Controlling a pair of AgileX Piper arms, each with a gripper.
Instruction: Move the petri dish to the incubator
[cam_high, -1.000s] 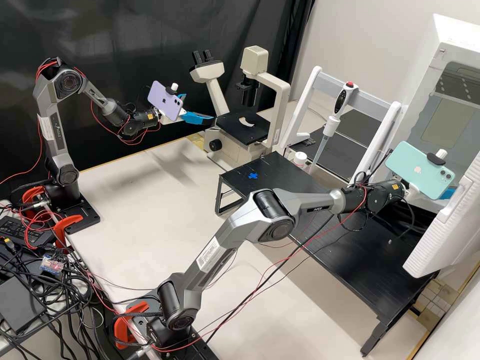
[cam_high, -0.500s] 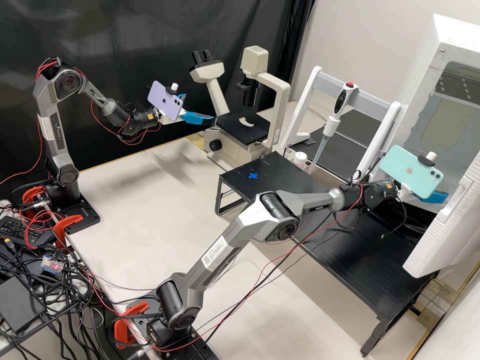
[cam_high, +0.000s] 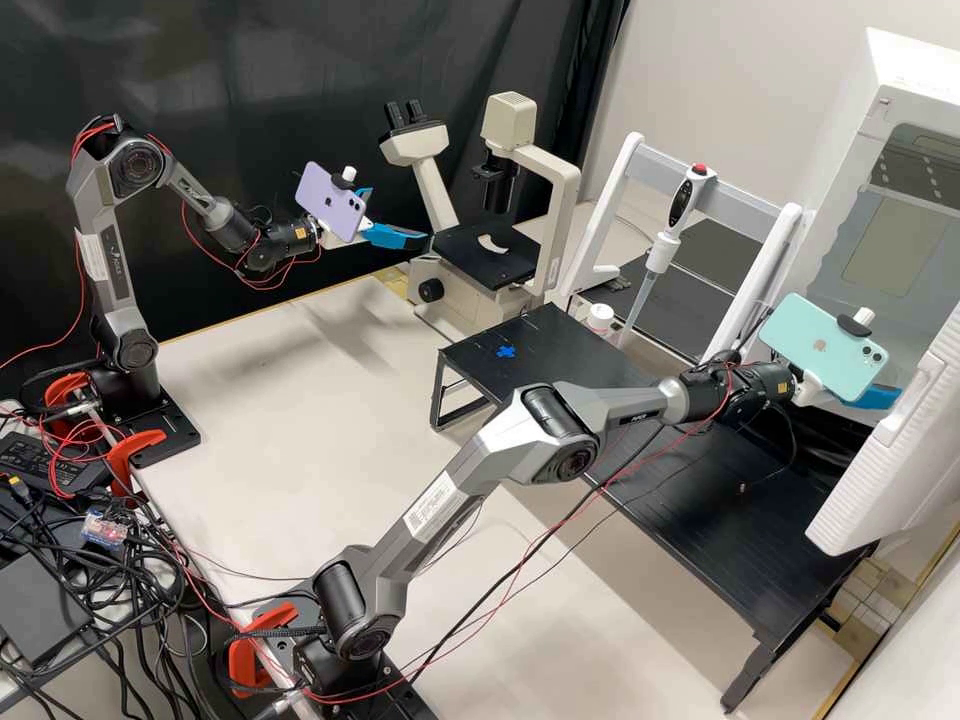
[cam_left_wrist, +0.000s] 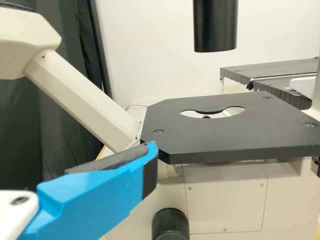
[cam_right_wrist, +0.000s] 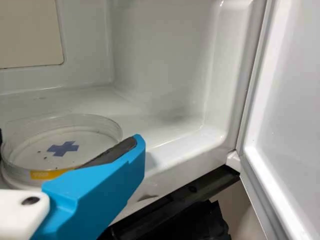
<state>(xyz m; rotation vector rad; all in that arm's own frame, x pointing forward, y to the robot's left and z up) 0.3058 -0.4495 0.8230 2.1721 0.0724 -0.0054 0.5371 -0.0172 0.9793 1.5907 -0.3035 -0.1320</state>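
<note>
In the high view, your left gripper (cam_high: 398, 214) stands spread, well apart from the incubator (cam_high: 915, 75). In the right wrist view, your right gripper (cam_right_wrist: 70, 139) is at the petri dish (cam_right_wrist: 92, 135) inside the incubator; I cannot tell whether it's pinching. Placement looks in hand: ensure release, back out.

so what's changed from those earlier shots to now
The right claw has shifted left and slightly down in the high view, drawing back a little at the incubator. Whether the dish has been gripped or let go since then, I cannot tell. The left arm, microscope and pipette stayed as they were, and the door is still open.
</note>
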